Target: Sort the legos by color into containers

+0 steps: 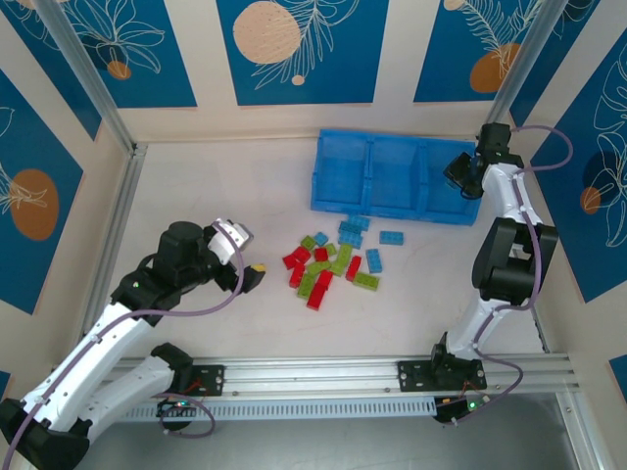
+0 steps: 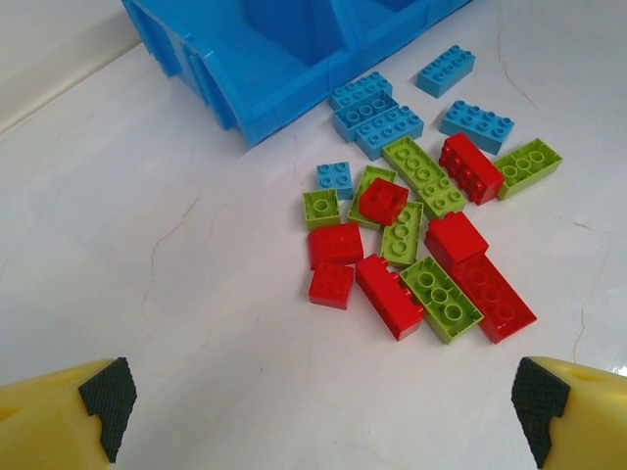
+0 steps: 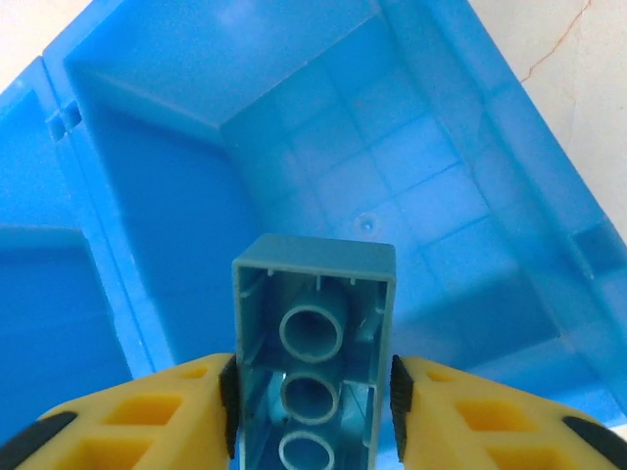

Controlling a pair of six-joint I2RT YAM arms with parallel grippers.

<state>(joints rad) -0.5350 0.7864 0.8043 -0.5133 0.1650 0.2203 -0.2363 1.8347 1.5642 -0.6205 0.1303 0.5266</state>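
While the right gripper [image 3: 313, 392] clamps a light-blue brick [image 3: 313, 294] by its long sides, it hangs over the bin's [image 3: 490, 117] right compartment. The brick's hollow underside faces the wrist camera, and its long axis runs along the fingers [image 3: 147, 411]. The left gripper [image 2: 323, 401] gapes wide above the table [image 2: 147, 294], near the loose legos [image 2: 411, 235].

Top: high over near edge, looking down on whole white bench [image 1: 216, 186]. Left wrist: low, oblique, facing small plastic bricks [image 2: 411, 235]. Right wrist: close above long bright-blue plastic bin [image 3: 421, 186], shared by all views.
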